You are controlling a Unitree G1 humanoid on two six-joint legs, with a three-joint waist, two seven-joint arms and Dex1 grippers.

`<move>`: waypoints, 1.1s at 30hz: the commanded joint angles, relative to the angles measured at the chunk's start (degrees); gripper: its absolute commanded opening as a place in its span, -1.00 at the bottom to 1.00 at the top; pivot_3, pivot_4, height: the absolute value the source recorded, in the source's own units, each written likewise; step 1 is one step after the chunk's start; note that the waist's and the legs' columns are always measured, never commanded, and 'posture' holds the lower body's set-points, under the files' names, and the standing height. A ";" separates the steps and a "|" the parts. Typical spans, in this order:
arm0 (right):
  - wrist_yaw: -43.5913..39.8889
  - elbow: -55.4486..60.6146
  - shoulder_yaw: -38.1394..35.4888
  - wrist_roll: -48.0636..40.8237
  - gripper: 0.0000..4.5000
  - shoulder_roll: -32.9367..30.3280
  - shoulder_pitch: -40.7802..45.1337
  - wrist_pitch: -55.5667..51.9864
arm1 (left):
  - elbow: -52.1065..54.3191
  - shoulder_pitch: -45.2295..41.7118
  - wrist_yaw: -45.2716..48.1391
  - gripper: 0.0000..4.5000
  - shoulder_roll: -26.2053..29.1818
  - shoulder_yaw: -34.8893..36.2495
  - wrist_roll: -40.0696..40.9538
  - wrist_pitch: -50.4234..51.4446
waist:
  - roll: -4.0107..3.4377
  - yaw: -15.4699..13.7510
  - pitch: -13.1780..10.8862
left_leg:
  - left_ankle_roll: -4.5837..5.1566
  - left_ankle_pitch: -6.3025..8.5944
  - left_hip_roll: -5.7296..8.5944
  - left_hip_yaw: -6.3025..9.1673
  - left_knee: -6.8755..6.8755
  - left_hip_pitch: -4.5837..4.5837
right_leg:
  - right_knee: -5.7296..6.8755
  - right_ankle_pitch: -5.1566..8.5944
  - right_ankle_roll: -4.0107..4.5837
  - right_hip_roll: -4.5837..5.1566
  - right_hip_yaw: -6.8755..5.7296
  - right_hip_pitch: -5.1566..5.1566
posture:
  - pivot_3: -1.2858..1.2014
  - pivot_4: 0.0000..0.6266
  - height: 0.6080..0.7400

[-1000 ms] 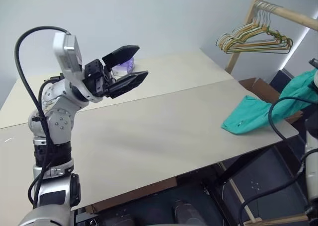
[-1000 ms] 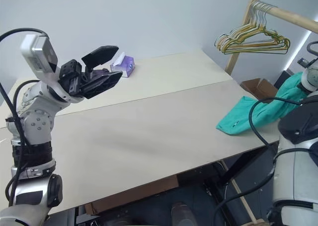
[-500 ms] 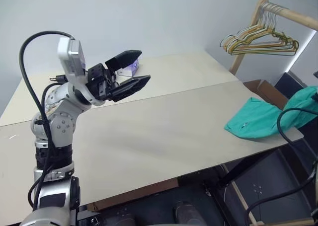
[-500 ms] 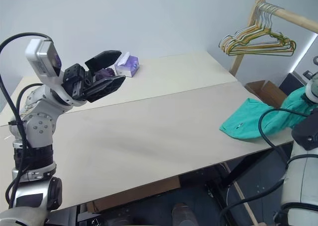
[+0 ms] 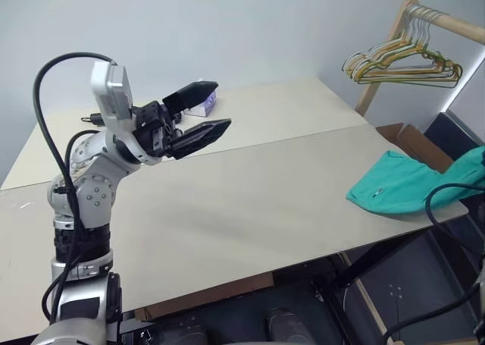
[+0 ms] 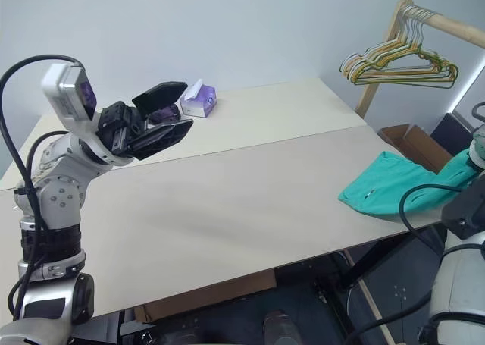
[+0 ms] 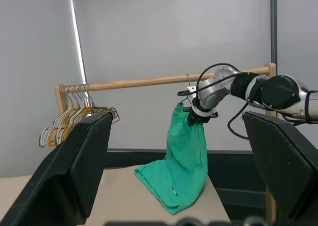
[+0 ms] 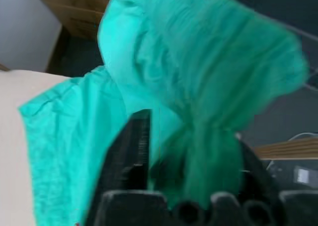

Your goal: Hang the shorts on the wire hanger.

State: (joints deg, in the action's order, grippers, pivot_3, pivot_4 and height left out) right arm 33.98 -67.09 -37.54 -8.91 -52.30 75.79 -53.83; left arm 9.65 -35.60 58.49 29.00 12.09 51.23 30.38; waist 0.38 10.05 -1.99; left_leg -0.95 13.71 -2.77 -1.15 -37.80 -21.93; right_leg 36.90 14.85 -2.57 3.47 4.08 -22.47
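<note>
Dangling from the right hand point(image 7: 200, 115), the shorts point(image 5: 400, 184) are pinched by a bunch of cloth; their lower half sags onto the table's point(image 5: 250, 205) corner at the right edge of the head view. The wrist view shows the green cloth bunched between that hand's fingers. I'd guess they are being lowered to be set down on the table. A bunch of hangers point(image 5: 405, 61) sits upper right. The left hand point(image 5: 222, 105) waits upper left, fingers spread and empty, likely ready to help.
</note>
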 commanded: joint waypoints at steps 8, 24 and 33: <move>2.51 9.05 11.29 5.65 0.99 1.93 2.01 0.93 | 0.99 -1.37 0.15 1.00 -0.19 0.19 1.39 -0.46 | -0.02 -0.15 0.00 | 0.00 0.00 0.00 0.01 0.00 0.00 | 0.00 0.00 0.00 0.00 0.00 0.00 | -0.03 -1.00 1.00; -13.96 41.09 35.54 19.27 0.99 12.44 -9.24 12.33 | 2.42 4.87 -6.15 1.00 3.09 2.95 -1.51 -0.15 | -0.05 -1.85 0.04 | 0.01 -0.01 -0.02 0.12 -0.02 0.06 | 0.15 -0.01 -0.01 -0.05 -0.01 -0.02 | 0.08 -1.00 1.00; -57.51 66.05 45.89 7.59 0.99 9.46 -31.72 15.60 | 5.19 16.89 -8.72 1.00 8.44 3.60 -5.99 -0.43 | -0.02 -7.99 0.03 | 0.00 0.00 -0.01 0.16 -0.03 -0.03 | 0.10 -0.02 -0.03 -0.03 -0.12 -0.09 | 0.15 -1.00 1.00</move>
State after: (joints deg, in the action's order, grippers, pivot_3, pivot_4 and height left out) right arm -16.51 -5.21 6.87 0.60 -41.78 45.06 -39.19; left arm 12.93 -19.04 49.97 36.50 14.83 46.38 30.47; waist 0.36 2.06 -1.97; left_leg -0.94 13.72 -2.80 -0.98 -37.83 -21.97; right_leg 37.00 14.84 -2.59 3.44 3.94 -22.56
